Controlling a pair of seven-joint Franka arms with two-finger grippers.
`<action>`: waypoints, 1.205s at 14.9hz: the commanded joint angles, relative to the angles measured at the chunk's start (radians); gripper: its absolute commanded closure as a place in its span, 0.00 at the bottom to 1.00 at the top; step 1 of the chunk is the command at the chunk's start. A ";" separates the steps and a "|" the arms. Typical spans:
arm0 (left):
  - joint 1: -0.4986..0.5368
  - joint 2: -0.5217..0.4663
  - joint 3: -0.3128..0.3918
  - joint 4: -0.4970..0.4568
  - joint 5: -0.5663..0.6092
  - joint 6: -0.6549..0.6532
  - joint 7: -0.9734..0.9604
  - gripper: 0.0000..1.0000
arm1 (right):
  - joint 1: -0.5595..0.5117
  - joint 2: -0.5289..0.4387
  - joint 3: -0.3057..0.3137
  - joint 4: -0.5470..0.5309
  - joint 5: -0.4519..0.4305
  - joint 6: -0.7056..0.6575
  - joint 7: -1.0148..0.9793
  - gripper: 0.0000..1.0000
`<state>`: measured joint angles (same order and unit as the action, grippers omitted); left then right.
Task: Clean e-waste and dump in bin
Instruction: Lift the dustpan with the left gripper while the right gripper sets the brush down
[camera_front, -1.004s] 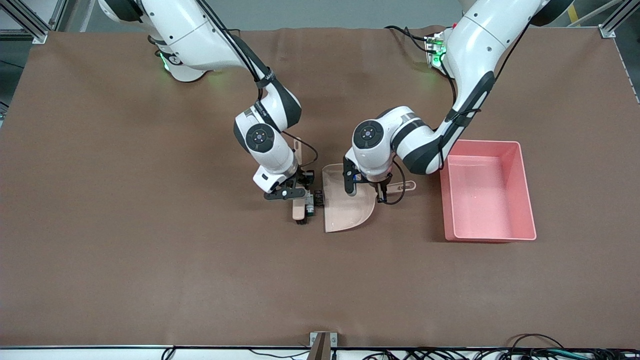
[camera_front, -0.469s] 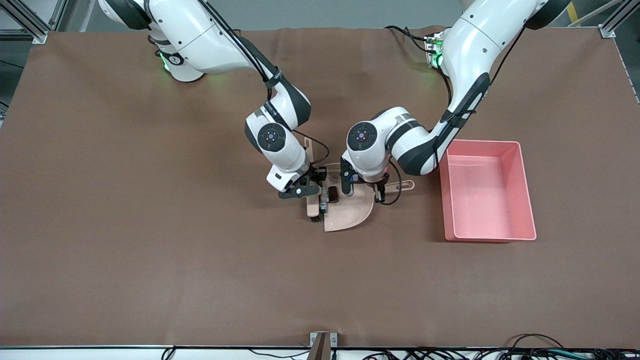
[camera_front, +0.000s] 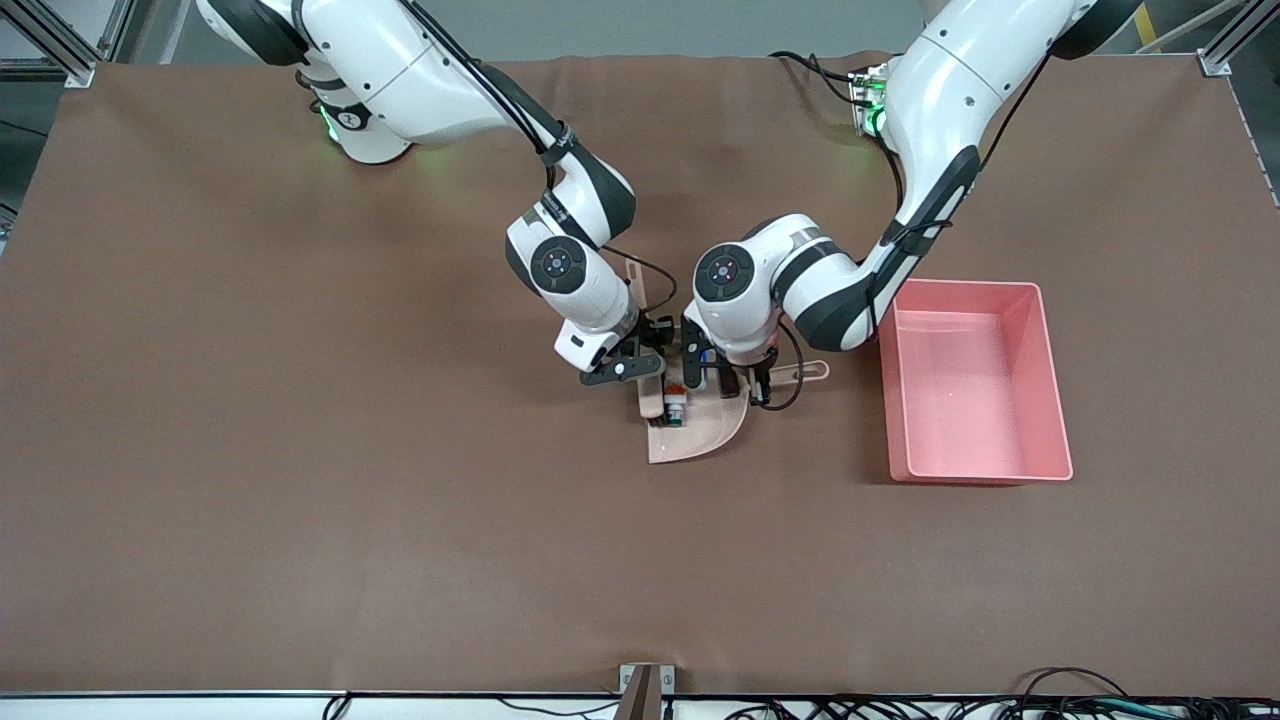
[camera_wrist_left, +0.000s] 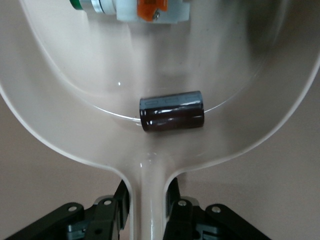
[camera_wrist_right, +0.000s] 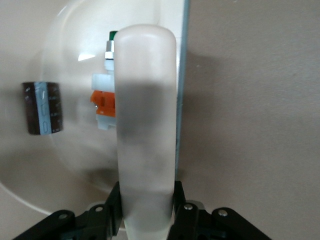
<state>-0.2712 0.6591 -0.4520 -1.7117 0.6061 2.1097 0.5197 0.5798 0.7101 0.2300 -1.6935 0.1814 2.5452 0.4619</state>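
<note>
Near the middle of the tabletop (camera_front: 300, 500) the beige dustpan (camera_front: 700, 432) lies flat, and both e-waste parts sit inside it: the white plastic piece (camera_front: 676, 408) by the open lip and the dark cylinder (camera_wrist_left: 172, 110) deeper in, close to the neck. The left end effector (camera_front: 729, 386) is clamped on the dustpan handle (camera_wrist_left: 150, 200). The right end effector (camera_front: 640, 365) is closed around the brush (camera_wrist_right: 145, 125), whose head rests over the pan's mouth. The pink bin (camera_front: 975, 385) stands just beside the dustpan, toward the left arm's end. Both parts look light, hard and smooth; the cylinder will likely roll, so I would carry the pan by its handle, tilted back
</note>
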 joint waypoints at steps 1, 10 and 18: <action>0.007 0.011 -0.004 0.015 0.021 -0.016 0.010 0.89 | -0.037 0.011 0.045 0.012 0.027 0.001 -0.052 0.99; 0.017 -0.003 -0.008 0.026 0.020 0.070 0.039 0.89 | -0.299 -0.142 0.032 0.005 0.012 -0.308 -0.242 0.99; 0.271 -0.068 -0.187 0.015 0.006 0.101 0.196 0.92 | -0.575 -0.398 0.022 -0.223 -0.272 -0.410 -0.247 0.99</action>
<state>-0.1175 0.6392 -0.5502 -1.6714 0.6061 2.2087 0.6676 0.0799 0.4226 0.2356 -1.7653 -0.0489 2.0857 0.2054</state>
